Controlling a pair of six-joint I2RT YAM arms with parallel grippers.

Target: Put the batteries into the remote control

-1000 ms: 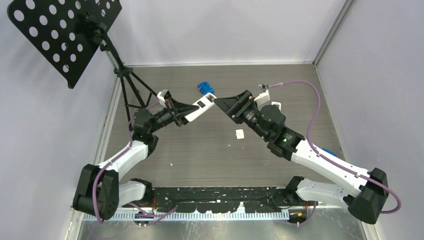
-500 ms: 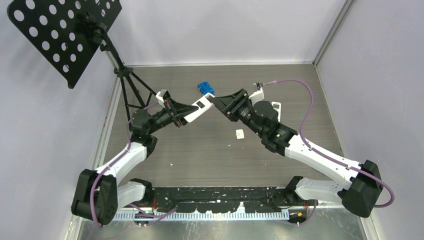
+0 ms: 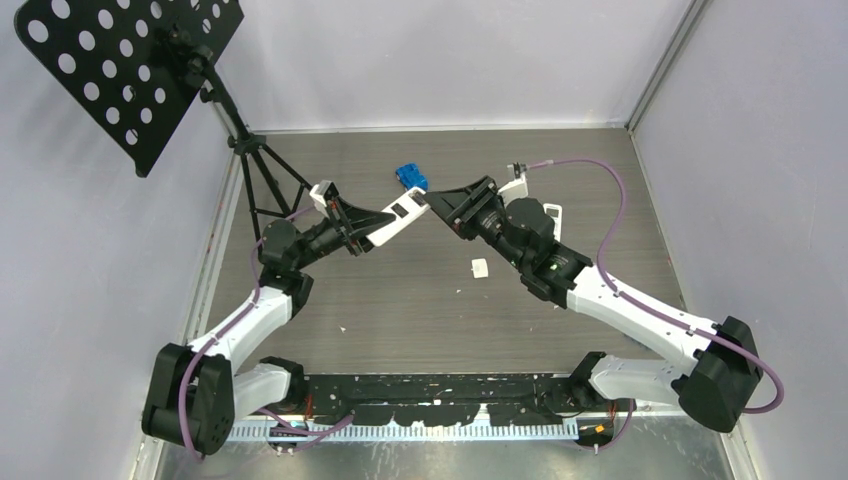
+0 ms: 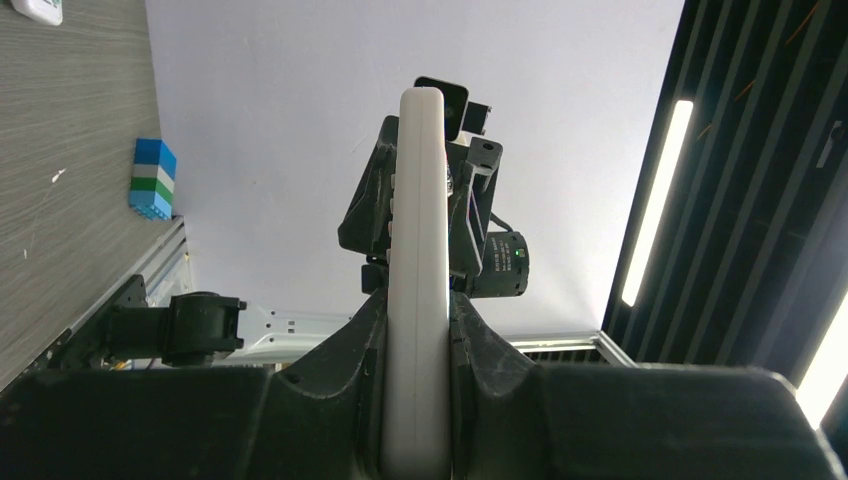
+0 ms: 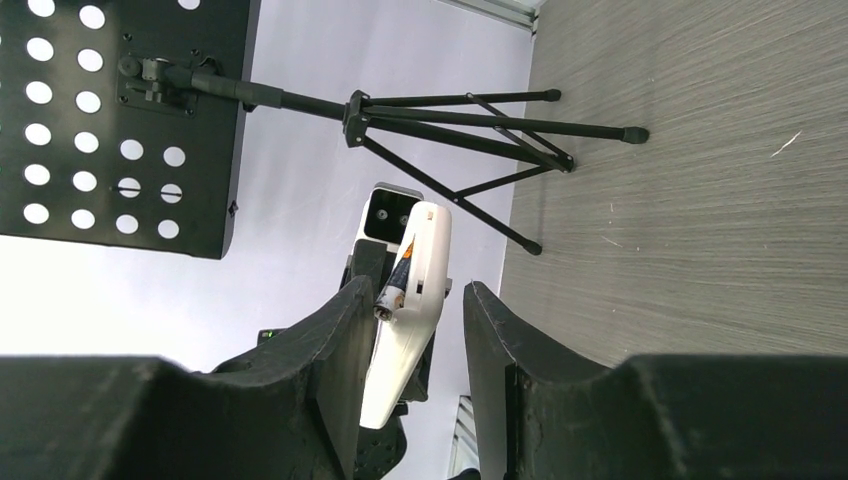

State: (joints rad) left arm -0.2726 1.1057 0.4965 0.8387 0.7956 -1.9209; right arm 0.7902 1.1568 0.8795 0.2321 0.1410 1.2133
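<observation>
My left gripper [image 3: 375,222] is shut on a white remote control [image 3: 396,216] and holds it up above the table. In the left wrist view the remote [image 4: 420,230] stands edge-on between the fingers, with the left gripper [image 4: 418,300] clamped on its lower part. In the right wrist view a dark battery [image 5: 396,281] with a pale end leans out of the remote [image 5: 415,320], tilted. My right gripper [image 5: 418,290] is open, with jaws on either side of that end. Its left finger [image 5: 335,360] is close to the battery. The right finger [image 5: 505,360] is apart from the remote.
A blue block [image 3: 410,177] lies just behind the two grippers. A small white piece [image 3: 479,267] is on the table under the right arm, and another white item [image 3: 553,212] is behind it. A black music stand [image 3: 130,70] with tripod legs [image 3: 262,175] is at the back left.
The right arm has swung inward and its gripper has closed in on the remote's end. The left arm and remote have barely moved.
</observation>
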